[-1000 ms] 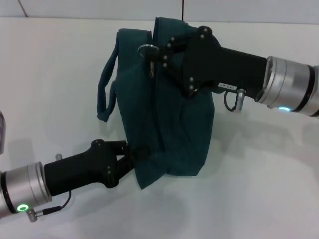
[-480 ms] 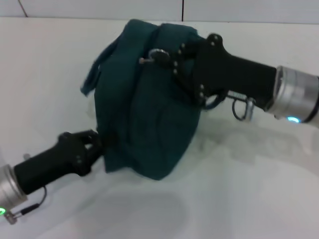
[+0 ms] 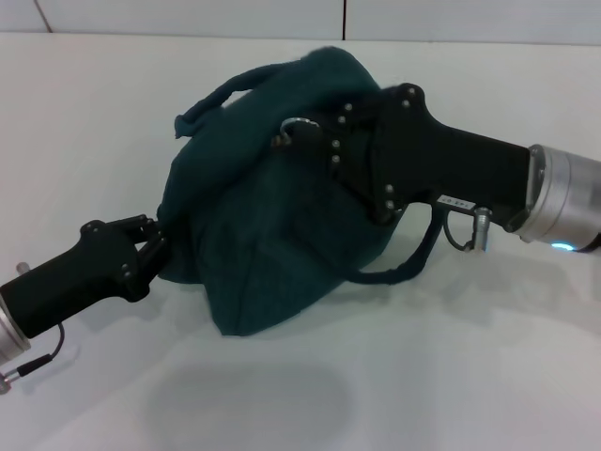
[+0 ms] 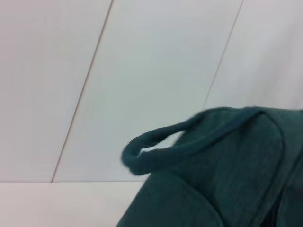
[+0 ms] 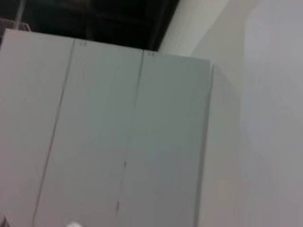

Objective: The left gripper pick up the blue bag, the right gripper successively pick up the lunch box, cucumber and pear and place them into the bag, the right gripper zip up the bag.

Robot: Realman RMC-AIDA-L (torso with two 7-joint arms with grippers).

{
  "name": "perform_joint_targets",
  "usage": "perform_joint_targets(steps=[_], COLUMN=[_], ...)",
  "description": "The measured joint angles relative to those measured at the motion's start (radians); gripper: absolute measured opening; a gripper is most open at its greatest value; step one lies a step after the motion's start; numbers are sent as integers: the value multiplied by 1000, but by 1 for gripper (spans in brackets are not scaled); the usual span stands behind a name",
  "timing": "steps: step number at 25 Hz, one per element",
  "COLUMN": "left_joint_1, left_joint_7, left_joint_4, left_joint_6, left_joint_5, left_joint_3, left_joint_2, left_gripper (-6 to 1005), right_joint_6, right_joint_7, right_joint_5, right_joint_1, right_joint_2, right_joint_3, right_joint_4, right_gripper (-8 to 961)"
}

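Between both pincers, blue bag (image 3: 272,225)

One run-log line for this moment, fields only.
left gripper: shut on blue bag edge | right gripper: at zipper ring, grip unclear | bag: hanging between grippers

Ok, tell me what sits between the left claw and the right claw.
In the head view only the blue bag lies between them: the left claw pinches its lower edge, and the right claw is at the zipper ring on top.
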Motion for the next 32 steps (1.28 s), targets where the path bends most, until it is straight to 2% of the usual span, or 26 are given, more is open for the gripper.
perform_joint_targets(steps=[4,10,19,23,30,32], left_joint_1=[-5,-14,-67,-72,-64,-63], left_joint_7=[-19,-28,-28,-16,5,21], left_joint_4=[33,44,45,45,45,45], left_joint_6=[48,98,116,116,133,154], left_joint_5=[27,9,5,13,31,42], left_joint_3=[5,-7,-5,1,3,4], left_joint_2=[13,19,19,16,15,17], left_gripper=[66,64,352,323,115,92], right_joint_6=[48,68,69,69,71,71], right_joint_7=[-1,-7,-25,-33,-67,-78], right_joint_5=[1,7,8,10,38,49], right_joint_1=[0,-1,0,-4,-7,-8], right_joint_2=[0,0,0,0,0,0], right_joint_3=[0,0,-2,5,8,11], right_joint_4=[6,10,9,10,12,13], right_gripper=[11,11,11,11,11,11])
